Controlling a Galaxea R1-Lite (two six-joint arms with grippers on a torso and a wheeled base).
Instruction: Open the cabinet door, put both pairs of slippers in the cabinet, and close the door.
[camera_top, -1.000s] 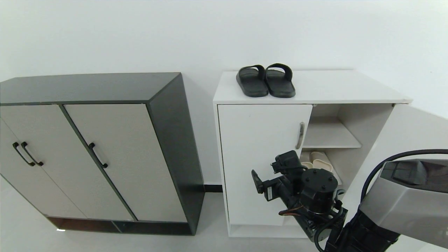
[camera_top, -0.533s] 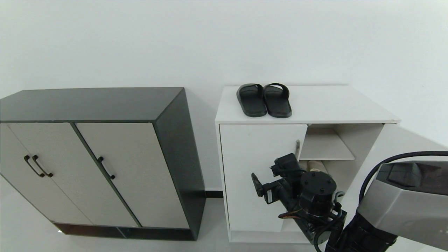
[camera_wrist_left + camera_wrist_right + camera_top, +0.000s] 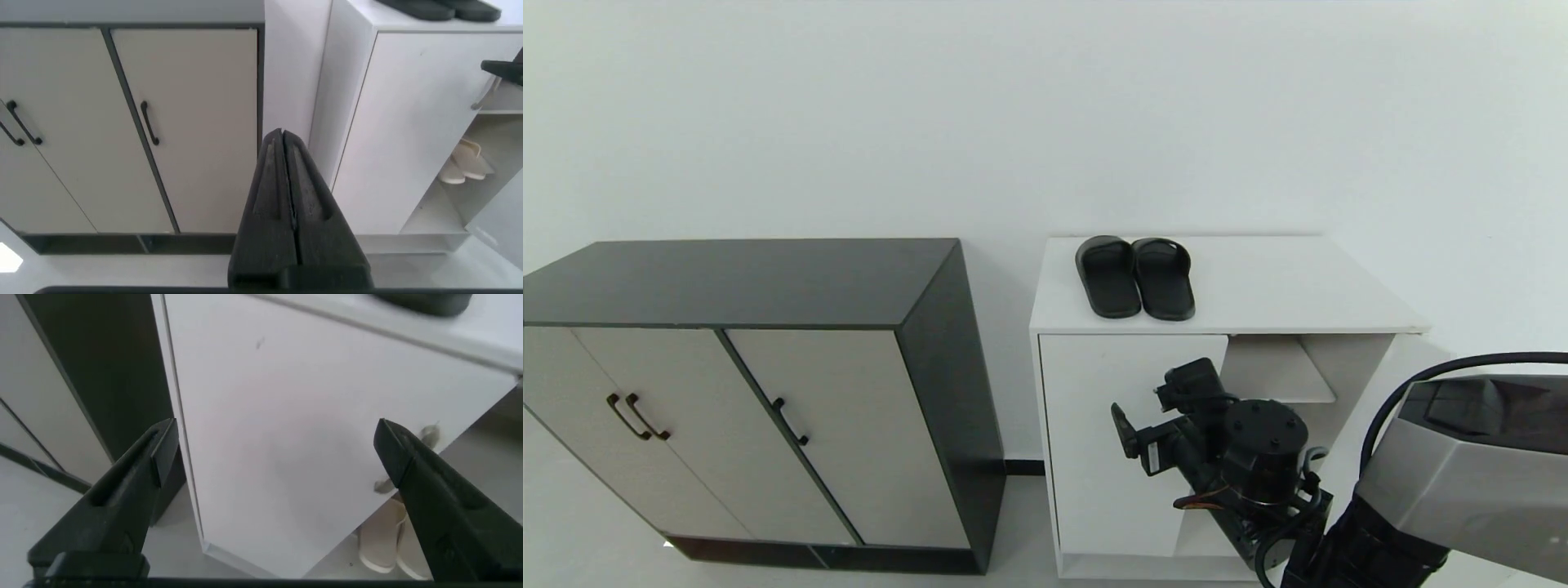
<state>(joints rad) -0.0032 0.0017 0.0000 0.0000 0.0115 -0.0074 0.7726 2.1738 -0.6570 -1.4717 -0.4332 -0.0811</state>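
Black pair: I see the black rubber slide slippers (image 3: pixel 1135 277) side by side toward the left edge of the white cabinet (image 3: pixel 1282 286) top.
Beige pair: pale beige slippers (image 3: pixel 466 161) inside the open right compartment, below the shelf.
Right gripper (image 3: pixel 275 433): fingers spread wide, facing the closed white left door (image 3: pixel 1111 441).
Left gripper (image 3: pixel 283 139): fingers pressed together.

Soft, even, bright light is given from above. A faint shadow is cast on the wall (image 3: pixel 1013 367) between the dark cabinet (image 3: pixel 735 282) and the white cabinet (image 3: pixel 1282 286), whose open compartment (image 3: pixel 1352 363) is dimmer.
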